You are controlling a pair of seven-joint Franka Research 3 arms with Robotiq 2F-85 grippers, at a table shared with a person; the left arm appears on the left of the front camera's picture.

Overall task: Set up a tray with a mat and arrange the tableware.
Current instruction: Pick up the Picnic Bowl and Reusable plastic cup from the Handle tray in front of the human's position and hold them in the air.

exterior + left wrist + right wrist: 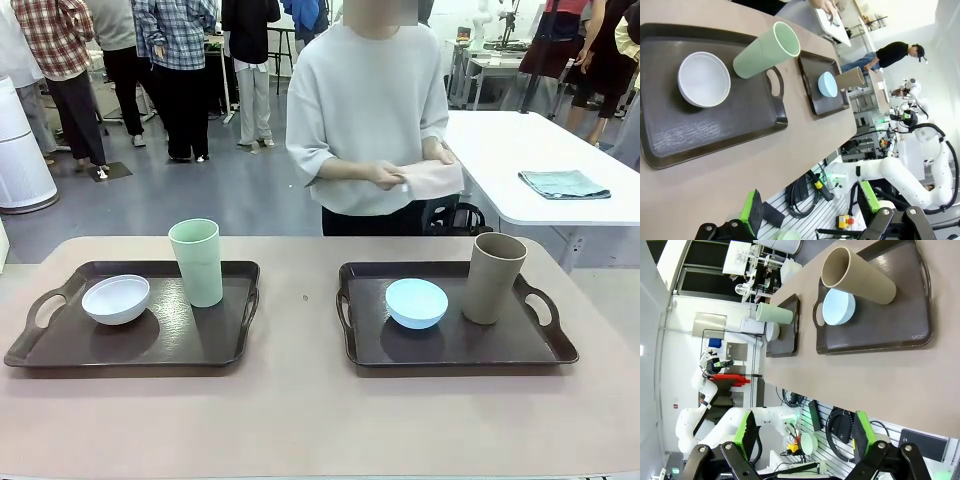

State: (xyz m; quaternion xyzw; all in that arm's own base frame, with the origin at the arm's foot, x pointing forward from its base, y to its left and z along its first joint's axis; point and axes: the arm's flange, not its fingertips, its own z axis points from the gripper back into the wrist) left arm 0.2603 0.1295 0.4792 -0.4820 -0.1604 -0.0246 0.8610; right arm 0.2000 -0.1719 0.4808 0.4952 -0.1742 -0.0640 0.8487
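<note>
Brown trays: two side by side on counter; no mat laid yet.
Left tray: white bowl by left handle, green tumbler upright at far edge.
Right tray: blue bowl left of centre, tan tumbler upright near far right corner.
Hands: person holds folded cloth beyond far edge, likely the mat.
Left gripper, right gripper: fully open, empty, off near edge, apparently waiting.

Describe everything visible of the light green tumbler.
The light green tumbler is tall and handleless, widening slightly toward its open rim, with a matte, plastic-looking surface. It stands upright, mouth up, and looks empty in the left wrist view. It sits on the far right part of the dark brown tray on the robot's left, beside the white bowl but apart from it. Only the tray touches it.
</note>
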